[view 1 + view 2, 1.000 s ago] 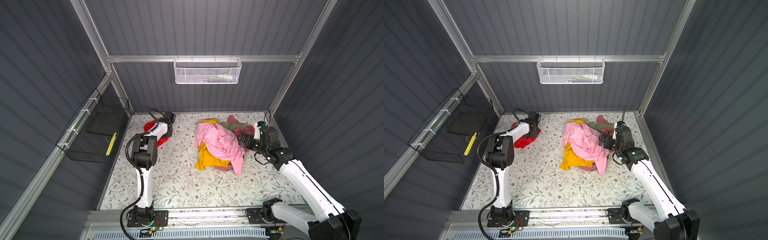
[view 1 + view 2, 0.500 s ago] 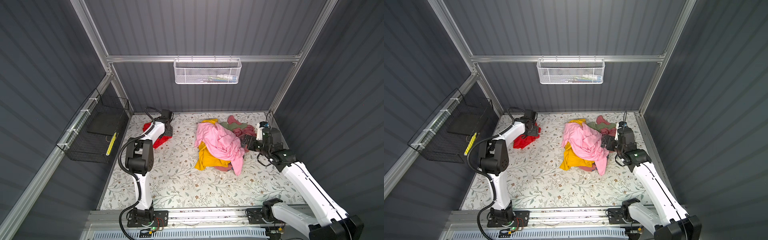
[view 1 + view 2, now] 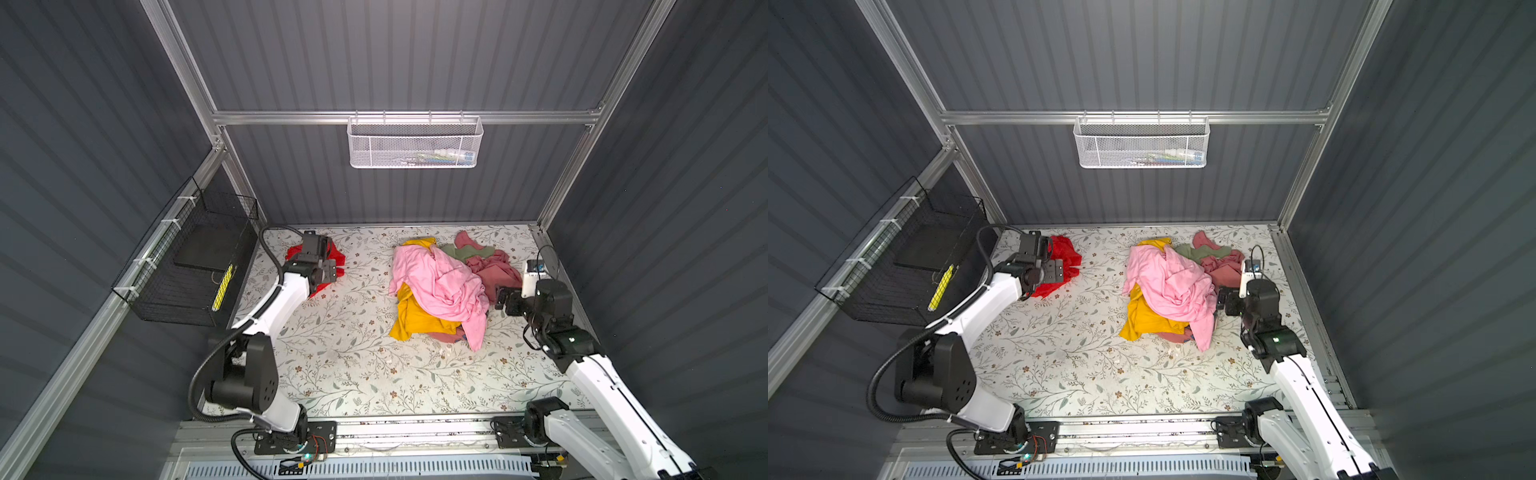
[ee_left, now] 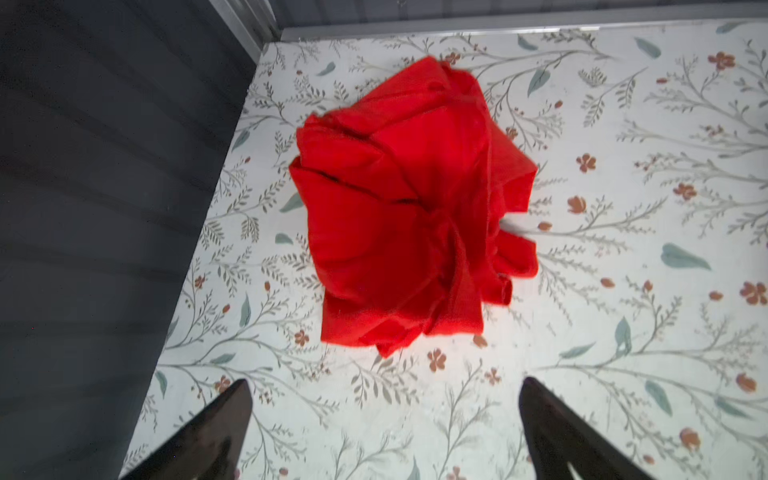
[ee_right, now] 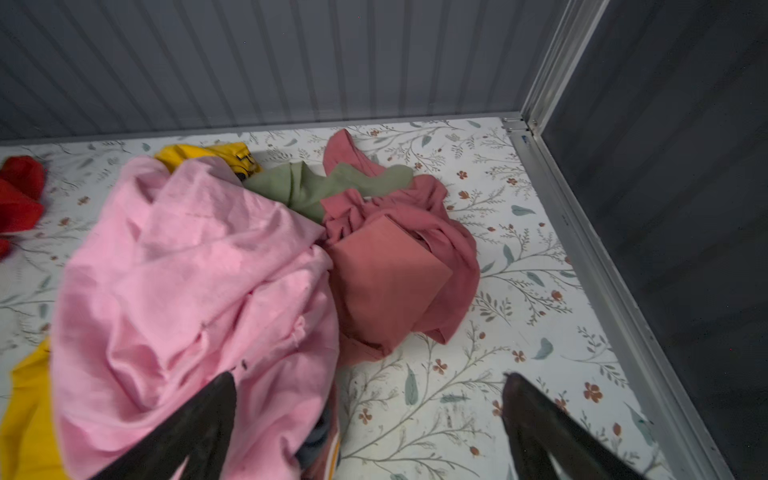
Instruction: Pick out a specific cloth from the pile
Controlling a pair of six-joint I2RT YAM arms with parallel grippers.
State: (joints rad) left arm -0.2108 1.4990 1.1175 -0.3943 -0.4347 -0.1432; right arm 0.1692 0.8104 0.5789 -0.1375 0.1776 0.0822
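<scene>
red-orange cloth (image 4: 407, 208), crumpled on the surface near the left wall, well apart from the pile (image 3: 440, 286). left gripper (image 4: 385, 381) spread wide just short of it, holding nothing; right gripper (image 5: 370, 374) equally wide, empty, beside the pile. risk: a gripper pulling away low may snag the thin fabric and drag it. floral surface (image 3: 353, 353); dark ribbed walls (image 3: 415, 62).

Dark grey ribbed walls (image 3: 415, 62) enclose a floral-patterned table (image 3: 353, 374); a white mesh basket (image 3: 415, 143) hangs behind.
</scene>
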